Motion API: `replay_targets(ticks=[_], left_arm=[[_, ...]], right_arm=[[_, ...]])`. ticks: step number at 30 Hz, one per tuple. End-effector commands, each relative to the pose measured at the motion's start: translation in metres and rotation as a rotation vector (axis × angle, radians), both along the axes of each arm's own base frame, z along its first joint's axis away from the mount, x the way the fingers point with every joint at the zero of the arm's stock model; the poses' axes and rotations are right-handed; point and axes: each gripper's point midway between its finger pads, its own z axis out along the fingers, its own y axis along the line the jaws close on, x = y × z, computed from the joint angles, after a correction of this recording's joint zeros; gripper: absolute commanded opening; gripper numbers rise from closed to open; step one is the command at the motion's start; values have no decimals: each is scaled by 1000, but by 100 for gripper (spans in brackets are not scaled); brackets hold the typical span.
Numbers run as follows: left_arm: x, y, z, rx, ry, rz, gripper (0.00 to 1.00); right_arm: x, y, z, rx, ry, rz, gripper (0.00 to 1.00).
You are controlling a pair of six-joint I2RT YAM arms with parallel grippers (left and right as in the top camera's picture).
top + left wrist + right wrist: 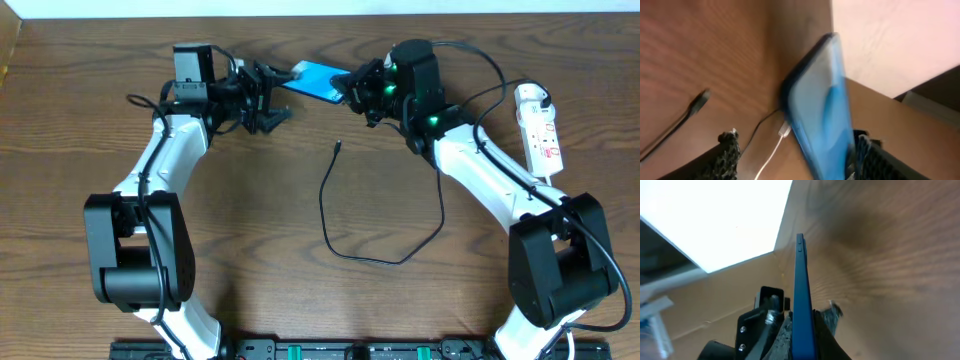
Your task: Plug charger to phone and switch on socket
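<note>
The phone, with its blue screen, is held on edge above the far middle of the table. My right gripper is shut on its right end. In the right wrist view the fingers clamp the thin blue phone edge-on. My left gripper is open, and the phone stands between its fingers, close to the right one. The black charger cable loops on the table, its plug tip free and also showing in the left wrist view. The white socket strip lies at the far right, with the white adapter head at its far end.
The cable runs under my right arm to the strip. A thin white cord lies on the table under the phone in the left wrist view. The table's far edge is close behind the phone.
</note>
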Motion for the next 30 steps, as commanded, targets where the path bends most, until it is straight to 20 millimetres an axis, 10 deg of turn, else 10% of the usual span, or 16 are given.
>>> replay_targets(ticks=[1,18,25,30], left_arm=[[6,-7,23,-7,-76,4,74],[21,-25,54,-129,-92,54,41],[21,-25,55,-135,-83,59,7],[21,-25,55,-136,-82,60,7]], right_arm=[[-1,12,9,99,87,-25,1],[0,25,29,174,49,-16,1],[-1,26,28,171,48,-12,1],[-2,28,28,170,47,-9,6]])
